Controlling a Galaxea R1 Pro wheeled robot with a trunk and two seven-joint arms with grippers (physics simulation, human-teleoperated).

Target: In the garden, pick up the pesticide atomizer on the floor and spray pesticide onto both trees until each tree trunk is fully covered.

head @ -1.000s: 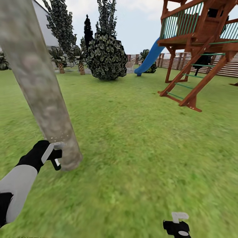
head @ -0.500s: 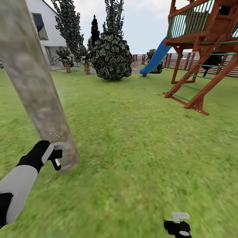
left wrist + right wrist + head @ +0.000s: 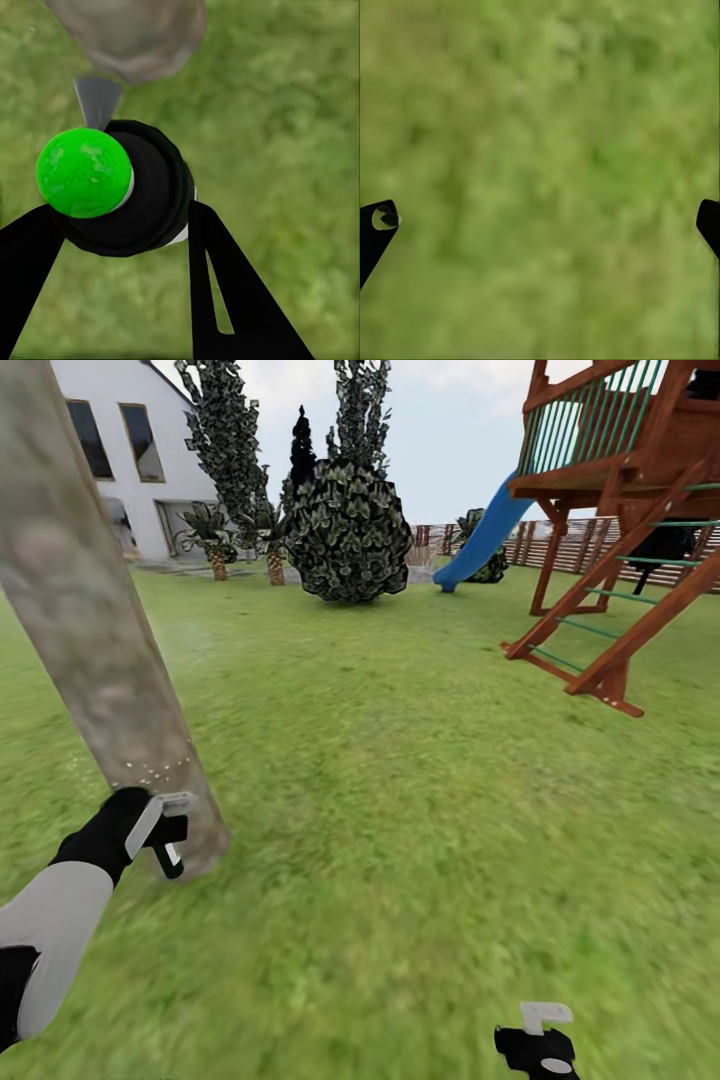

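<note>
A thick grey-brown blotchy tree trunk point(image 3: 90, 610) leans across the left of the head view, rising from the lawn. My left gripper point(image 3: 165, 830) hangs right beside the trunk's base, shut on the pesticide atomizer point(image 3: 150, 202). The atomizer is a round black bottle with a bright green cap point(image 3: 82, 172), and its grey nozzle point(image 3: 97, 97) points at the tree trunk point(image 3: 135, 30). A band of pale specks point(image 3: 160, 768) shows on the bark just above the gripper. My right gripper point(image 3: 540, 1032) is low at the bottom right, open over bare grass, with its fingertips point(image 3: 379, 221) far apart.
A wooden play tower point(image 3: 620, 510) with a blue slide point(image 3: 485, 535) stands at the right. A big round bush point(image 3: 348, 530), tall dark-leaved trees point(image 3: 225, 440), small palms point(image 3: 215, 535) and a white house point(image 3: 120, 450) lie far back. A slat fence point(image 3: 580, 545) closes the lawn.
The whole picture has shifted right as the camera turned left, bringing the house's windows into view. The left gripper with the atomizer stays by the trunk's base. The right gripper holds its pose.
</note>
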